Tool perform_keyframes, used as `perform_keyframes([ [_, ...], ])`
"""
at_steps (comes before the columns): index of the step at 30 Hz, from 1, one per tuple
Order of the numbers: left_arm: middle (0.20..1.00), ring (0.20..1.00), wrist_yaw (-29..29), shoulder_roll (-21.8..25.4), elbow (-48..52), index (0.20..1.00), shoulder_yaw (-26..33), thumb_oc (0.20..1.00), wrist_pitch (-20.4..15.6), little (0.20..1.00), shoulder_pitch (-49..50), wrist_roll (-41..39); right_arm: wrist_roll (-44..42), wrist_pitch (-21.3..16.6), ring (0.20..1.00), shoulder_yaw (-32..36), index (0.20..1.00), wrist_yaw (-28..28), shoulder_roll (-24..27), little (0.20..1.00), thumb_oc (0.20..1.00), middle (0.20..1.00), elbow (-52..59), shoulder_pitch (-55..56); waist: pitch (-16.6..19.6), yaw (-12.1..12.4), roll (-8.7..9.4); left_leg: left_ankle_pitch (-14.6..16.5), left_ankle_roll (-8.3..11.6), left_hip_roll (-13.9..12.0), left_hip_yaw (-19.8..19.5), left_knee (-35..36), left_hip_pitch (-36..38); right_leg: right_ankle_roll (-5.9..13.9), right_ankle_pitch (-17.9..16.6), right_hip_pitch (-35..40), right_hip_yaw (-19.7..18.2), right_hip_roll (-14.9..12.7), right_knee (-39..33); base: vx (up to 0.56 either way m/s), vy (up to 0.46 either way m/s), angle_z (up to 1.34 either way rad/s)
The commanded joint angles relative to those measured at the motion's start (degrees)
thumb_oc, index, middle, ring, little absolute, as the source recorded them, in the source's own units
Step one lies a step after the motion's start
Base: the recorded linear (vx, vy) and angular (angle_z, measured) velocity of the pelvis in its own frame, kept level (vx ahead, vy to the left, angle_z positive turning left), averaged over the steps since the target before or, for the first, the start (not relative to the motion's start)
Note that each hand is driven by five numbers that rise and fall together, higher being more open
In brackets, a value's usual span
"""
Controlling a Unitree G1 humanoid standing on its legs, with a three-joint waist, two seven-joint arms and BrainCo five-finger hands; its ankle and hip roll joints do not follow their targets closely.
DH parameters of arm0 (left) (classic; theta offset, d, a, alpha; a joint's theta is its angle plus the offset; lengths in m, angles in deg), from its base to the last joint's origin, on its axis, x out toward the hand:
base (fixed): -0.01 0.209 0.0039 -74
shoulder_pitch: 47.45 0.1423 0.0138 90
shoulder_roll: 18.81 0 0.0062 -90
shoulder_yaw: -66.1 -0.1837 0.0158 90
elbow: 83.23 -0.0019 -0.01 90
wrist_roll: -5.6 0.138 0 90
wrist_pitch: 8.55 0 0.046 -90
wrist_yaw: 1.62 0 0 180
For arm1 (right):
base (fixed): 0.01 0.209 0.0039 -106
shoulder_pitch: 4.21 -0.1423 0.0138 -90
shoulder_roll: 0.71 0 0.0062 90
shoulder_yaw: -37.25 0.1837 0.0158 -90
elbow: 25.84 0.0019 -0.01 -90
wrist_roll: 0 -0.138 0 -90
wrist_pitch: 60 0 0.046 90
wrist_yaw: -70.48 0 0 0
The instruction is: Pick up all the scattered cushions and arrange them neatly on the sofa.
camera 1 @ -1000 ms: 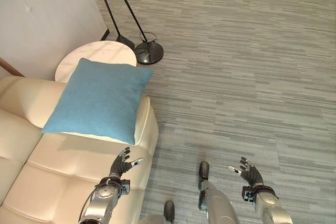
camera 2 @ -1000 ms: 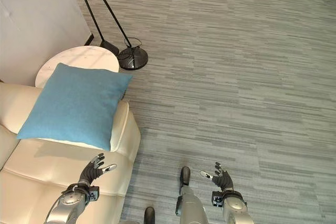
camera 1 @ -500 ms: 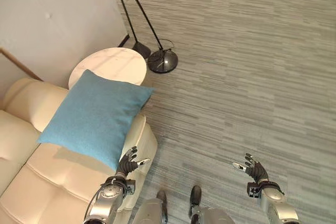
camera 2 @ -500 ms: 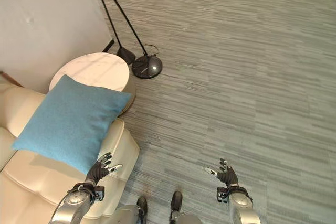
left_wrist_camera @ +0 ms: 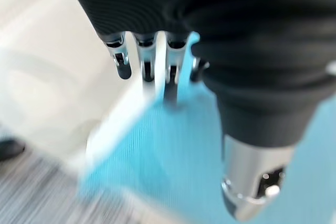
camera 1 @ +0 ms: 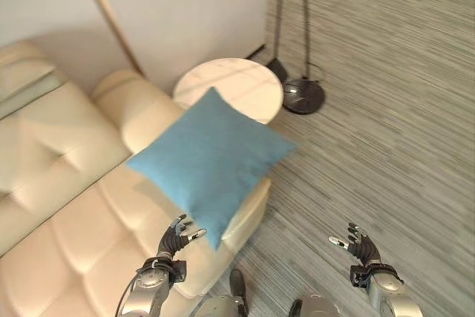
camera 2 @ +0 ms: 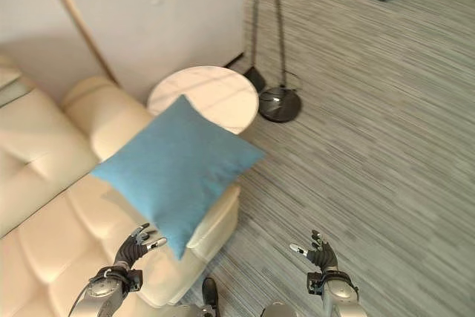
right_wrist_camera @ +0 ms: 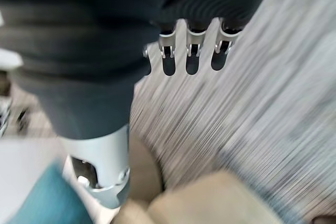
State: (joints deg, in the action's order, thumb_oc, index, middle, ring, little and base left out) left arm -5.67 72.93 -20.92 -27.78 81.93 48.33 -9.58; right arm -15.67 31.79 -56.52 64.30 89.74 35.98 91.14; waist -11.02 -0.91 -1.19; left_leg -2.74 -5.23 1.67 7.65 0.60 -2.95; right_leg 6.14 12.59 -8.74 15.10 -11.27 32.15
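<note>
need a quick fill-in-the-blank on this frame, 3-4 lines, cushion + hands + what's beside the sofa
1. The blue cushion rests on the sofa's ____.
2. The left hand is ____, holding nothing.
3. The right hand hovers above the ____.
4. The round table stands between the sofa and the floor lamp's ____.

Missing words: armrest; open; floor; base

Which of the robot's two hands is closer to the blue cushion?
The left hand, over the sofa just left of the cushion's lower corner. The right hand is out over the floor, well away. Both are open and empty.
</note>
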Motion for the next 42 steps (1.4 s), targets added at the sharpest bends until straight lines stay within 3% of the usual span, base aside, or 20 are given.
perform_keyframes([
  [1,1.000,1.000,-1.4,2.0,2.4,1.000,2.2,1.000,-2.2,1.000,2.0,-4.0,0.1,-1.3,1.000,1.8,1.000,-0.9,-0.5,1.000,1.000,1.000,1.5,-1.1,1.0,0.9,0.96,5.3,2.81,-1.7,0.9,-1.7,0.0,0.74,-5.7,2.7,-4.1,2.8,-12.6,0.16,-0.097,1.14],
  [3,1.000,1.000,-1.9,1.7,2.3,1.000,2.5,1.000,-2.5,1.000,1.9,-5.3,-0.5,-1.5,1.000,2.0,1.000,-1.3,-0.5,1.000,1.000,1.000,1.9,-1.4,1.0,0.5,1.13,5.2,3.19,-1.1,-2.0,-1.2,0.4,0.88,-7.1,1.6,-7.6,3.8,-18.7,0.16,-0.122,0.92],
  [5,1.000,1.000,-2.4,1.4,1.6,1.000,2.4,1.000,-2.7,1.000,1.4,-6.1,-0.8,-1.7,1.000,2.2,1.000,-1.8,-0.5,1.000,1.000,1.000,2.1,-1.5,1.0,-0.5,1.42,5.1,3.53,-0.4,-5.4,-0.8,0.9,1.59,-9.4,-0.6,-13.7,5.5,-23.8,0.15,-0.098,0.91],
  [6,1.000,1.000,-2.4,1.4,1.7,1.000,2.4,1.000,-2.7,1.000,1.4,-6.1,-0.8,-1.7,1.000,2.1,1.000,-1.8,-0.5,1.000,1.000,1.000,2.1,-1.5,1.0,-0.5,1.38,5.2,3.53,-0.4,-5.4,-0.8,1.0,1.59,-9.4,-0.5,-13.7,5.5,-23.9,0.16,-0.127,1.00],
  [7,1.000,1.000,-2.6,1.4,1.3,1.000,1.8,1.000,-2.9,1.000,0.5,-6.9,-1.3,-1.6,1.000,2.0,1.000,-2.1,-0.4,1.000,1.000,1.000,2.0,-1.4,0.4,-1.4,1.87,5.5,3.97,0.2,-9.0,-0.8,1.7,2.26,-11.6,-2.1,-19.1,6.4,-26.7,0.11,-0.098,0.90],
  [8,1.000,1.000,-2.6,1.4,1.3,1.000,1.8,1.000,-2.9,1.000,0.5,-6.9,-1.3,-1.7,1.000,2.0,1.000,-2.1,-0.4,1.000,1.000,1.000,2.0,-1.4,0.4,-1.4,1.83,5.5,3.97,0.1,-9.1,-0.9,1.7,2.25,-11.6,-2.0,-19.0,6.4,-26.7,0.21,-0.214,1.02],
  [9,1.000,1.000,-2.8,1.5,0.8,1.000,1.3,1.000,-3.2,1.000,-0.1,-7.3,-1.3,-1.8,1.000,1.7,1.000,-2.0,-0.2,1.000,1.000,1.000,1.8,-1.2,0.3,-2.0,2.23,5.8,4.30,0.4,-11.7,-0.7,2.2,2.46,-12.7,-3.0,-21.1,6.7,-27.5,0.14,-0.168,0.73],
  [12,1.000,1.000,-2.3,1.3,-0.2,1.000,1.2,1.000,-3.2,1.000,-0.5,-7.8,-1.5,-1.9,1.000,1.2,1.000,-1.3,-0.1,1.000,1.000,1.000,1.4,-1.5,1.3,-2.0,3.63,6.8,4.83,0.6,-13.8,-1.1,2.9,2.09,-13.1,0.1,-20.3,5.7,-30.7,0.21,-0.264,0.97],
  [20,1.000,1.000,-3.4,-0.5,-1.5,1.000,1.3,1.000,-2.6,1.000,-0.5,-11.2,-1.3,-2.1,1.000,-0.1,1.000,-0.1,0.9,1.000,1.000,1.000,1.8,-1.2,2.7,-1.6,4.99,6.5,8.28,-4.4,-15.6,-2.9,2.3,-0.26,-11.0,4.0,-17.1,7.9,-32.0,0.11,-0.234,0.19],
  [23,1.000,1.000,-2.0,-0.4,-0.5,1.000,-0.1,1.000,-2.7,1.000,-0.9,-11.2,-1.4,-2.5,1.000,-0.2,1.000,0.4,2.2,1.000,1.000,1.000,1.5,-1.2,0.8,-1.7,5.57,5.9,9.31,-4.4,-12.9,-10.4,-2.5,-1.42,-9.3,6.5,-12.8,6.9,-32.2,0.00,-0.101,0.88],
  [24,1.000,1.000,-1.7,-0.3,-0.5,1.000,-0.3,1.000,-2.5,1.000,-1.0,-11.1,-1.5,-2.2,1.000,-0.3,1.000,0.4,2.7,1.000,1.000,1.000,1.4,-1.6,0.2,-1.3,5.79,4.9,9.10,-5.0,-10.2,-10.7,-5.0,-1.48,-8.9,7.7,-11.1,6.2,-32.8,0.00,-0.003,0.81],
  [26,1.000,1.000,-1.8,-0.3,-0.8,1.000,-0.2,1.000,-2.4,1.000,-0.9,-10.9,-1.5,-2.2,1.000,-0.3,1.000,0.4,2.8,1.000,1.000,1.000,1.2,-1.5,0.3,-1.1,5.70,3.1,9.08,-6.1,-8.3,-8.6,-5.8,-1.26,-8.7,8.4,-9.8,6.0,-33.3,0.05,0.024,0.66],
  [28,1.000,1.000,-2.1,-0.5,-2.2,1.000,0.2,1.000,-2.2,1.000,-1.1,-10.5,-1.6,-1.8,1.000,-0.2,1.000,-0.3,2.8,1.000,1.000,1.000,1.3,-1.3,0.6,-0.6,4.95,-0.2,9.09,-8.4,-1.3,-2.9,-7.8,-1.06,-7.7,9.3,-7.2,6.3,-33.8,0.11,0.070,0.60],
  [33,1.000,1.000,-2.2,-1.0,-3.7,1.000,1.0,1.000,-2.1,1.000,0.4,-10.5,-0.3,-1.6,1.000,1.5,1.000,-0.8,2.1,1.000,1.000,1.000,2.6,-0.2,2.5,-0.9,4.66,-0.7,8.45,-7.2,-2.0,-0.2,-6.1,-0.39,-6.5,10.0,-6.7,5.5,-32.3,0.15,0.165,0.29],
  [36,1.000,1.000,-3.2,-1.2,-3.7,1.000,1.8,1.000,-1.7,1.000,0.9,-11.3,-0.3,-1.5,1.000,6.8,1.000,-5.2,1.2,1.000,1.000,1.000,1.0,1.0,2.6,-1.8,5.34,0.7,6.88,-5.6,-1.1,1.2,-3.5,0.78,-5.9,8.9,-8.2,4.0,-26.9,0.11,0.232,0.30],
  [38,1.000,1.000,-3.8,-0.6,-3.8,1.000,3.7,1.000,-1.5,1.000,0.2,-12.2,-1.7,-0.3,1.000,11.4,1.000,-7.1,0.9,1.000,1.000,1.000,-1.0,1.2,2.1,-2.9,5.81,1.2,5.92,-5.4,-0.1,2.4,-1.8,2.34,-7.5,5.3,-9.9,3.5,-20.7,0.02,0.214,-0.17],
  [42,1.000,1.000,-3.8,1.1,-4.5,1.000,5.3,1.000,-2.1,1.000,-1.8,-12.1,-0.4,0.4,1.000,14.4,1.000,-8.6,2.9,1.000,1.000,1.000,-3.2,1.8,2.2,-3.4,6.58,1.8,5.91,-5.7,0.9,3.5,-0.8,3.16,-8.9,2.2,-11.1,3.8,-19.8,0.03,0.053,-0.33],
])
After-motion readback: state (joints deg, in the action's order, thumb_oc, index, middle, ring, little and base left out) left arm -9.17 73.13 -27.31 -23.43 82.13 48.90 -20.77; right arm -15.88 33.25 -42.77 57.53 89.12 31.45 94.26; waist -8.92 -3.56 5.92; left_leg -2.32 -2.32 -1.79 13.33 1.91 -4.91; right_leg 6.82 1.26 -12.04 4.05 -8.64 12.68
